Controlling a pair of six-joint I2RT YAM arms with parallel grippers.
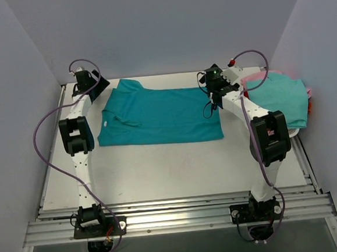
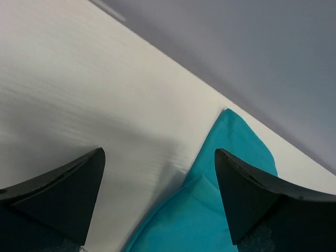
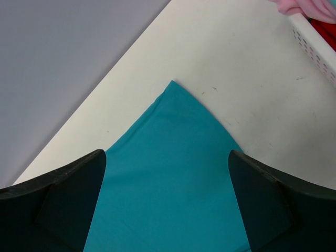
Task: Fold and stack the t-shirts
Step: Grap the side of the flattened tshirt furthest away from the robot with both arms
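A deep teal-blue t-shirt [image 1: 159, 116] lies spread flat on the white table [image 1: 160, 170], collar to the left. My left gripper [image 1: 98, 86] is open and empty, hovering over the shirt's far left sleeve corner; in the left wrist view that gripper [image 2: 158, 153] has the shirt [image 2: 210, 210] under its right finger. My right gripper [image 1: 212, 96] is open and empty above the shirt's far right corner; in the right wrist view the corner of the shirt [image 3: 170, 173] lies between the gripper's [image 3: 167, 153] fingers. An aqua-green shirt [image 1: 278, 98], a pink one [image 1: 252, 80] and a red one [image 1: 309, 107] are piled at the right.
The white plastic basket [image 3: 315, 44] holds the pile at the right edge of the table, close to the right arm. Grey walls enclose the back and both sides. A metal rail [image 1: 175, 216] runs along the near edge.
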